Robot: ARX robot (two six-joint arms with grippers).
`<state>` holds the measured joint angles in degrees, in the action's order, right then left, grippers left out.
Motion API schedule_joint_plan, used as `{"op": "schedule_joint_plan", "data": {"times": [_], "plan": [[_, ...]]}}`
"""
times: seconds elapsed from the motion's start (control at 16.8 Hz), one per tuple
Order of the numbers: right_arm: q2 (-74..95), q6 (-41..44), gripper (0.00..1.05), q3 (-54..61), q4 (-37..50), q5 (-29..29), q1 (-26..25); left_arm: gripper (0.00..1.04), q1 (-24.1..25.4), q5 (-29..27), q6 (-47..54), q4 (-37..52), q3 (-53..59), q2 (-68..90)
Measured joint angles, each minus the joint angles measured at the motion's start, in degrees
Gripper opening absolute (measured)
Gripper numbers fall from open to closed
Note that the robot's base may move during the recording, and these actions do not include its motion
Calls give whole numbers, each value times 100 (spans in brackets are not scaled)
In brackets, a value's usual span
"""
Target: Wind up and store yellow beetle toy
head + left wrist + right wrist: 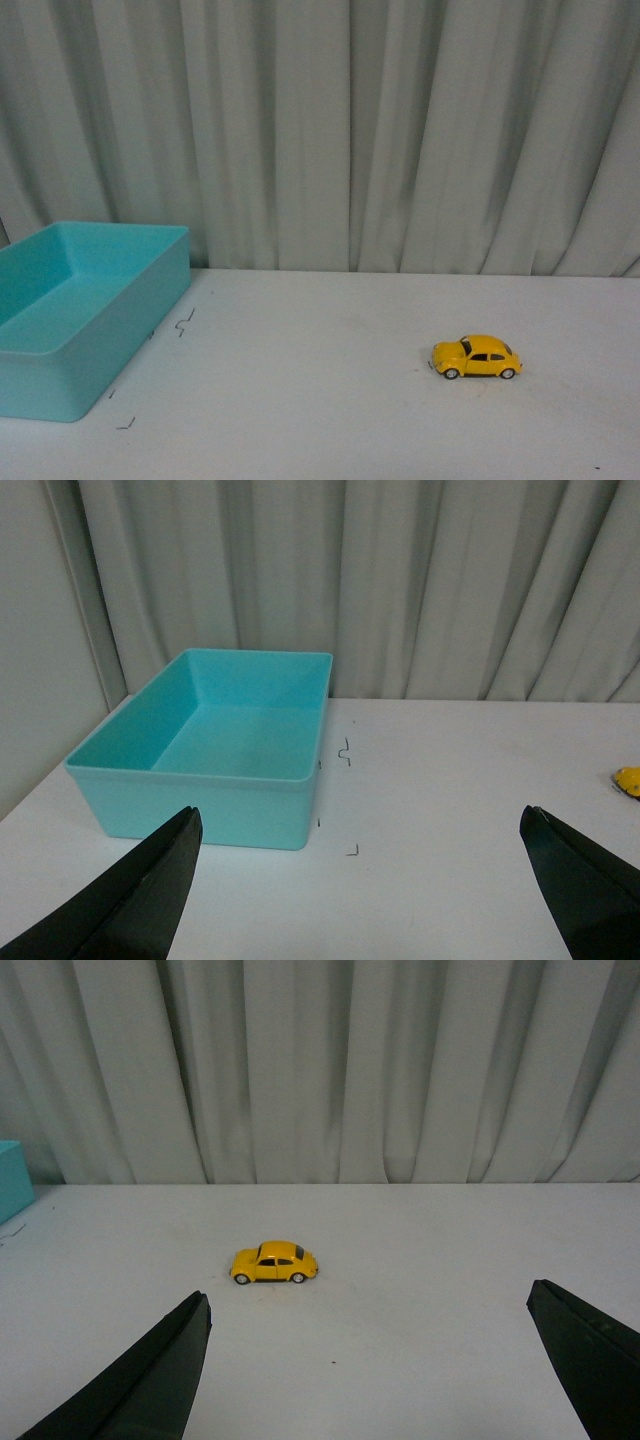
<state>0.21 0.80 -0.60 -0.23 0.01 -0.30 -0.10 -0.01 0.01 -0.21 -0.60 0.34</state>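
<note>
The yellow beetle toy [477,356] stands on its wheels on the white table, right of the middle, side-on with its nose to the left. It also shows in the right wrist view [274,1263], ahead of my open, empty right gripper [368,1305] and apart from it. A sliver of it shows at the edge of the left wrist view [628,781]. My left gripper [360,820] is open and empty, in front of the turquoise bin [195,810]. Neither arm shows in the front view.
The turquoise open bin [60,385] stands empty at the table's left side. Small black marks [185,322] lie on the table beside it. A grey curtain [400,130] hangs behind the table's far edge.
</note>
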Motion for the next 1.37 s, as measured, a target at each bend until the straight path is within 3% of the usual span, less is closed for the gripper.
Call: {"op": "schedule_joint_plan", "data": {"times": [1.37], "plan": [[0,0,98,0,2,0,0,98,0,0,0,2,0,0]]}}
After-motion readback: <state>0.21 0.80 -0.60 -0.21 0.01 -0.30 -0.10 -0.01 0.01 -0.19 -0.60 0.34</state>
